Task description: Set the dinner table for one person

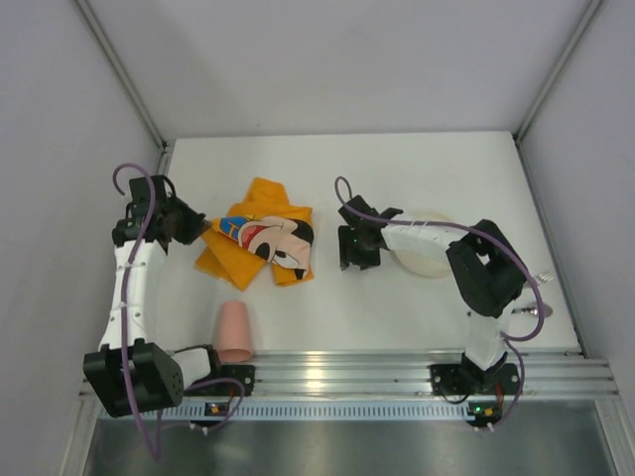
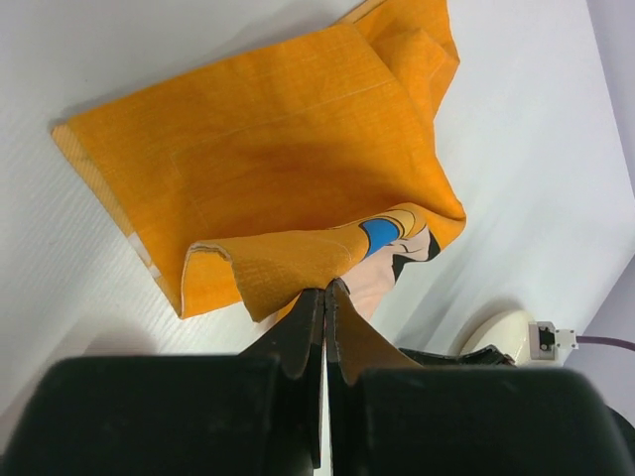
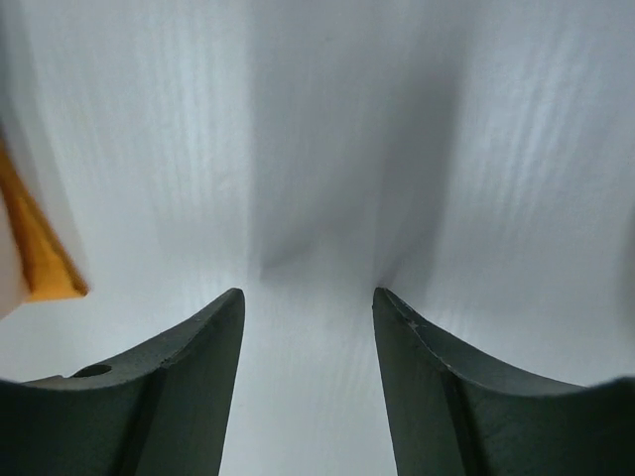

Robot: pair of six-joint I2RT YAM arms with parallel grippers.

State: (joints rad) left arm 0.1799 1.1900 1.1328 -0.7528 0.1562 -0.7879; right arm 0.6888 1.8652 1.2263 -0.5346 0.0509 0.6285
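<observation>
The white dinner table (image 1: 417, 169) holds a crumpled orange cartoon-mouse placemat (image 1: 260, 238) at the left centre. My left gripper (image 1: 195, 230) is at the placemat's left edge. In the left wrist view its jaws (image 2: 325, 288) are shut on a folded-up edge of the placemat (image 2: 268, 149). My right gripper (image 1: 355, 250) hovers just right of the placemat, open and empty. In the right wrist view it (image 3: 308, 295) is over bare table (image 3: 327, 129), with an orange placemat corner (image 3: 40, 260) at the left.
A cream plate (image 1: 425, 260) lies under my right arm and also shows in the left wrist view (image 2: 501, 332). A pink cup (image 1: 235, 332) lies on its side near the front rail (image 1: 347, 372). A small shiny item (image 1: 541, 309) sits at the right edge.
</observation>
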